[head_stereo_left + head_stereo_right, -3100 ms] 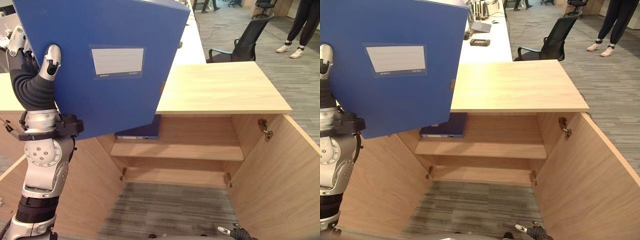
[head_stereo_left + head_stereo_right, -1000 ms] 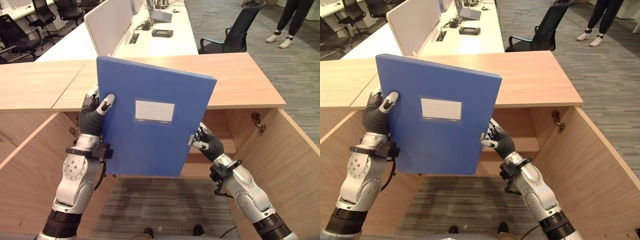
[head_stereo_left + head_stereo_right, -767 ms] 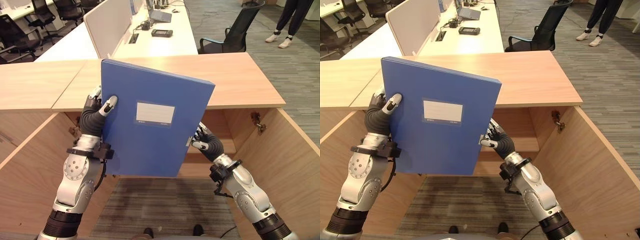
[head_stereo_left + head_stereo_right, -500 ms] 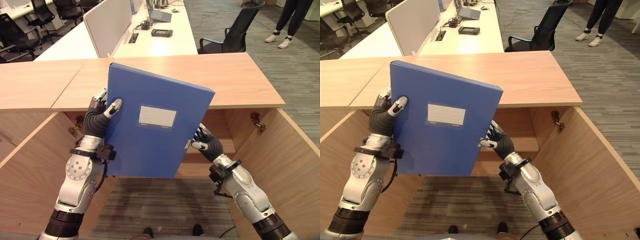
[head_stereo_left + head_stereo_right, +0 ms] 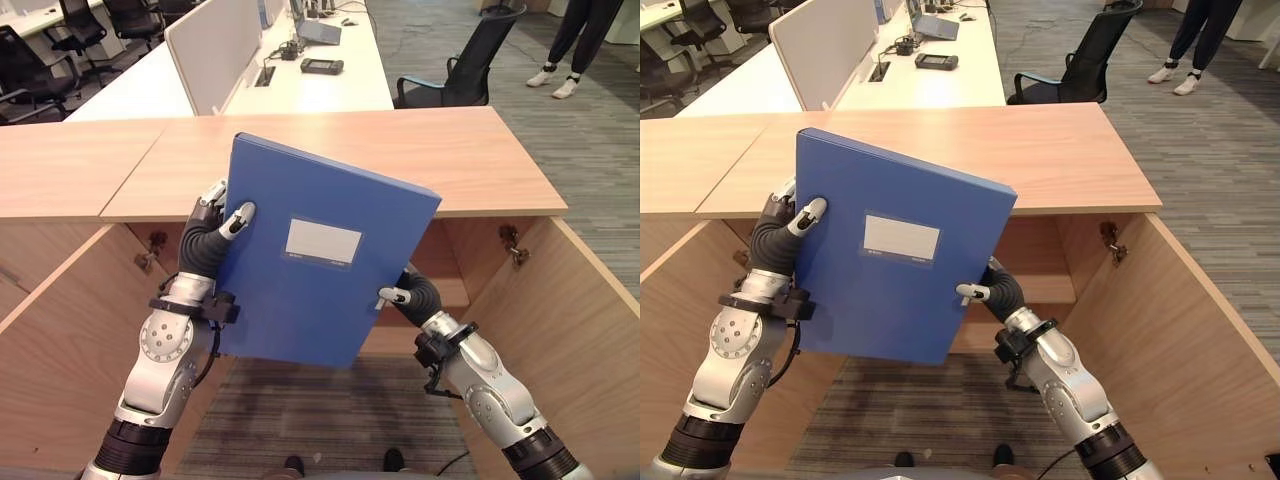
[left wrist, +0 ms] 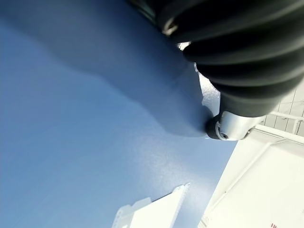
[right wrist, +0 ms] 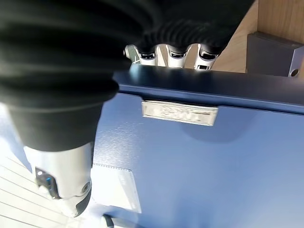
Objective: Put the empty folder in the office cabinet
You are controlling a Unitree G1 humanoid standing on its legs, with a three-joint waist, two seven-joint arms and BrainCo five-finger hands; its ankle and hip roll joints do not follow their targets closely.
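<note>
l hand [image 5: 212, 232] + r hand [image 5: 408, 294] | clamp flat blue folder [image 5: 310, 290] (tilted) | wood cabinet [image 5: 560, 300]

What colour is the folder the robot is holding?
Blue, with a pale label on the folder; clearest in the left eye view.

Flat blue plastic folder [image 5: 320, 255] shifted right and lower in frame, tilted further clockwise; left hand [image 5: 215, 225] moved right along; right hand [image 5: 405, 295] rose.

You're looking at a solid blue rectangular plastic folder [image 5: 310, 270] with a pale grey label [image 5: 322, 241], in front of a light wood-grain cabinet [image 5: 480, 160] over grey striped carpet [image 5: 330, 415].
</note>
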